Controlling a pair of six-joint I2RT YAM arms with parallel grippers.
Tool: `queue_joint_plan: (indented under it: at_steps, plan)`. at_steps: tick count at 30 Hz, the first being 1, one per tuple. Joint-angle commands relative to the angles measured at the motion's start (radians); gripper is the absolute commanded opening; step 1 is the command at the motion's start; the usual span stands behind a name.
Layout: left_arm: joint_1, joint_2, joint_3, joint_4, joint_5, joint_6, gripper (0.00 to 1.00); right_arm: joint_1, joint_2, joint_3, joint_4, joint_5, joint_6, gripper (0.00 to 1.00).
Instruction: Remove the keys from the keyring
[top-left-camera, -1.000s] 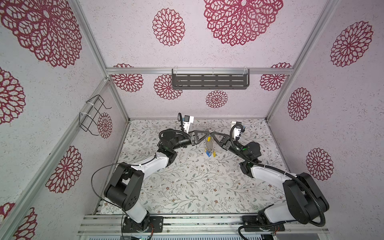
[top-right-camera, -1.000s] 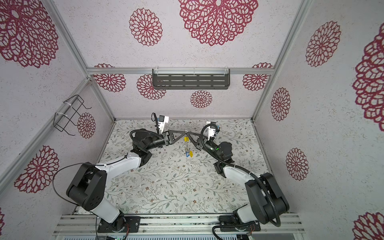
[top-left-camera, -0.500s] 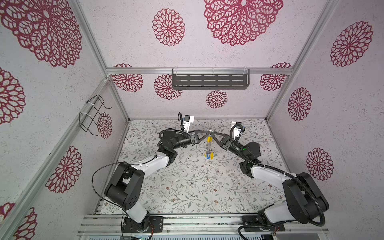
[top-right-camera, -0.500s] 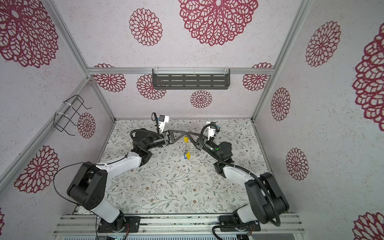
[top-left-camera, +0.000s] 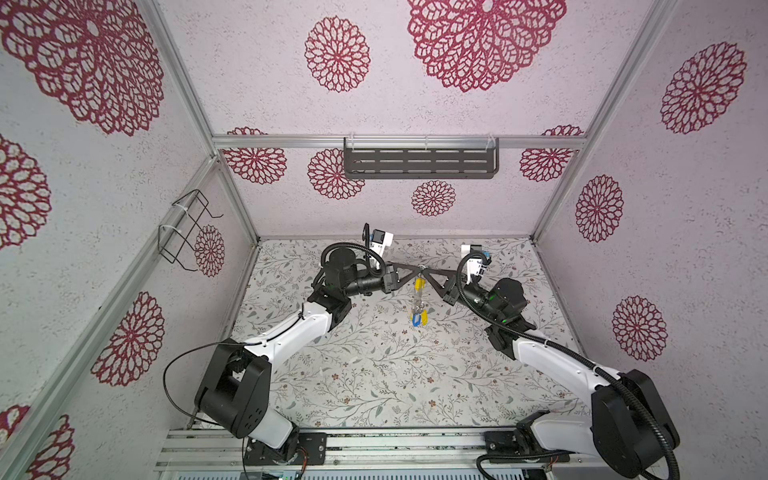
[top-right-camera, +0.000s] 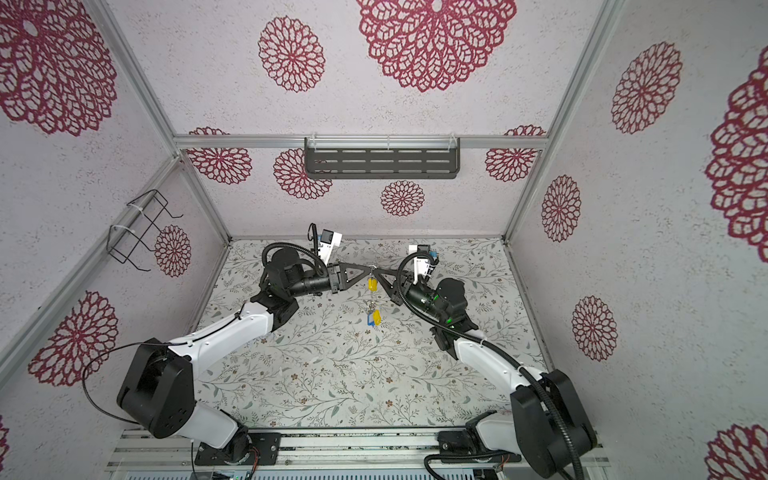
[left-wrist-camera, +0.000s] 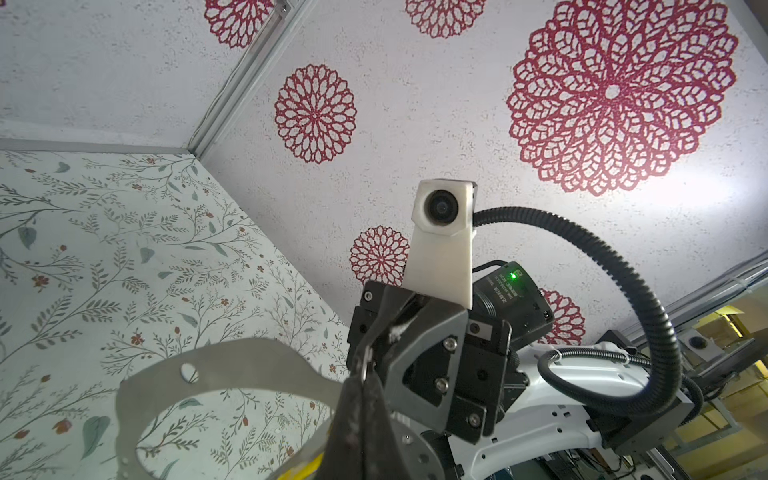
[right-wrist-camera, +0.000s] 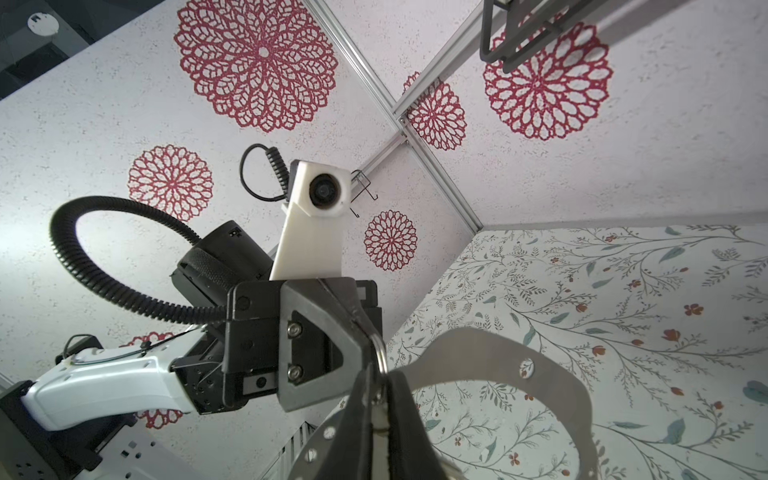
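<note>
Both grippers meet tip to tip above the middle of the table. From the meeting point the keyring (left-wrist-camera: 232, 365) (right-wrist-camera: 478, 353), a flat grey horseshoe plate with small holes, hangs edge-on in both top views. My left gripper (top-left-camera: 419, 269) (left-wrist-camera: 365, 374) is shut at the plate's top edge, where a small silver ring (right-wrist-camera: 380, 353) sits. My right gripper (top-left-camera: 424, 271) (right-wrist-camera: 379, 380) has its fingers a narrow gap apart, with that ring between the tips. A yellow key (top-left-camera: 419, 285) (top-right-camera: 372, 284) hangs just under the tips. Blue and yellow keys (top-left-camera: 419, 319) (top-right-camera: 374, 318) dangle lower, above the table.
The floral table (top-left-camera: 374, 365) lies below the hanging keys. A dark slotted shelf (top-left-camera: 419, 163) is fixed to the back wall and a wire basket (top-left-camera: 187, 226) to the left wall. Both arms reach in from the front rail (top-left-camera: 374, 444).
The lower blue and yellow keys have swayed slightly under the plate. Both arms have shifted, elbows outward, tips still together.
</note>
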Motion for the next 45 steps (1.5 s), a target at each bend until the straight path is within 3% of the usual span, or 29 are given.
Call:
queue_joint_plan:
  at_steps: [1, 3, 7, 17, 20, 22, 25, 28, 31, 32, 34, 35, 36, 40, 45]
  plan:
    - [-0.001, -0.014, 0.012, -0.017, 0.001, 0.028, 0.0, 0.002, -0.006, 0.039, 0.009, -0.017, -0.039, 0.22]
    - [-0.002, -0.012, 0.016, -0.018, 0.008, 0.024, 0.0, 0.003, -0.005, 0.045, 0.008, -0.02, -0.037, 0.2]
    - [-0.01, 0.01, 0.04, -0.017, 0.024, 0.012, 0.0, 0.003, 0.013, 0.048, 0.064, -0.04, -0.001, 0.04]
    - [-0.022, 0.06, 0.069, 0.025, 0.047, -0.031, 0.0, 0.006, 0.055, 0.053, 0.141, -0.055, 0.057, 0.0]
    - [-0.022, 0.076, 0.062, 0.079, 0.051, -0.067, 0.15, 0.004, 0.053, 0.045, 0.135, -0.028, 0.055, 0.0]
    - [-0.021, 0.087, 0.058, 0.1, 0.056, -0.084, 0.18, 0.004, 0.051, 0.043, 0.127, -0.019, 0.051, 0.0]
    - [-0.021, 0.091, 0.055, 0.104, 0.061, -0.087, 0.14, 0.001, 0.046, 0.037, 0.126, -0.014, 0.049, 0.0]
    - [-0.021, 0.088, 0.051, 0.104, 0.064, -0.083, 0.01, 0.001, 0.043, 0.035, 0.127, -0.008, 0.049, 0.0]
    - [-0.02, 0.08, 0.048, 0.095, 0.066, -0.075, 0.0, -0.001, 0.038, 0.032, 0.125, 0.002, 0.048, 0.0]
    - [-0.019, 0.074, 0.045, 0.094, 0.062, -0.073, 0.03, -0.003, 0.036, 0.031, 0.125, 0.007, 0.051, 0.0]
    - [-0.014, 0.057, 0.031, 0.1, 0.053, -0.072, 0.32, -0.008, 0.028, 0.023, 0.129, 0.017, 0.051, 0.0]
    - [-0.007, 0.046, 0.02, 0.105, 0.044, -0.072, 0.42, -0.011, 0.024, 0.019, 0.129, 0.02, 0.052, 0.0]
    - [-0.003, 0.037, 0.009, 0.111, 0.035, -0.073, 0.44, -0.013, 0.021, 0.016, 0.131, 0.023, 0.054, 0.0]
    - [0.013, 0.018, -0.026, 0.166, 0.022, -0.104, 0.41, -0.016, 0.014, 0.005, 0.143, 0.033, 0.062, 0.0]
    - [0.016, 0.037, -0.05, 0.265, 0.031, -0.165, 0.27, -0.017, 0.028, 0.001, 0.2, 0.035, 0.104, 0.0]
